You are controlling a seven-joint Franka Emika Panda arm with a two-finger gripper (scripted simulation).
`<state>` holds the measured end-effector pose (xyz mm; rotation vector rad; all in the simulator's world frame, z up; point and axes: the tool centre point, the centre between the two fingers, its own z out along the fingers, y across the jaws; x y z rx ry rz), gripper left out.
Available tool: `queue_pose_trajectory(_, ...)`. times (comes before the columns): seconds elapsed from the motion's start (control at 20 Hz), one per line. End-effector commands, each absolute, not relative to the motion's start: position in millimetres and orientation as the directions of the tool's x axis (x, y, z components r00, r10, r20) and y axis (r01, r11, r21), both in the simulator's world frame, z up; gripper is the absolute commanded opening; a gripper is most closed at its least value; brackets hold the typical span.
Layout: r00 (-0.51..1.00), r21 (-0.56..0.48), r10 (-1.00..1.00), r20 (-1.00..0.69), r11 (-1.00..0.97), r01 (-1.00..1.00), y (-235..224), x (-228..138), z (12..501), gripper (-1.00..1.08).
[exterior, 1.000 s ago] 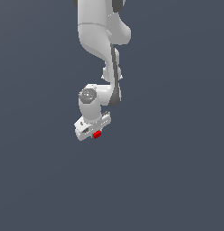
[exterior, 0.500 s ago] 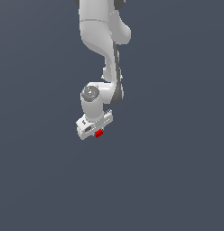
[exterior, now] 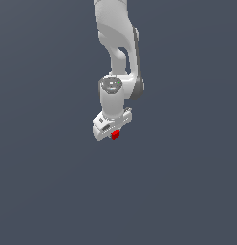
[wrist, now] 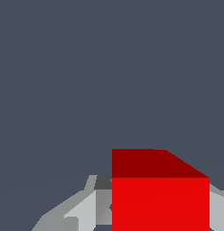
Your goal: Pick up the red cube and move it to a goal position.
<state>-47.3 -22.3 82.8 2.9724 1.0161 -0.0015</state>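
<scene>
While hanging down from the top of the exterior view, white arm (exterior: 118, 57) ends in the gripper (exterior: 112, 130) with the red cube (exterior: 115, 135) tucked right at its lower end, a bit toward the exterior view's right. Looks clamped: in the wrist view cube (wrist: 160, 198) fills the space between pale grey fingers (wrist: 82, 212), touching on both sides, so closed down to cube width and no further. Nothing but flat slate-grey background (exterior: 44, 182) all around, cube clearly up with the gripper. Can't tell how high, no surface edge or shadow to go by.
</scene>
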Motion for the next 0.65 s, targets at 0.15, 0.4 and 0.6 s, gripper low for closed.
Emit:
queue_pose_trajectory(0.15,0.790,0.001,0.613,-0.001,-0.790,0.613,16,-52,118,-1.00)
queue_pose_trajectory(0.4,0.790,0.001,0.613,-0.001,-0.790,0.613,37,-54,137,-1.00)
queue_pose_trajectory(0.6,0.790,0.001,0.613,-0.001,-0.790,0.613,43,-54,142,-1.00)
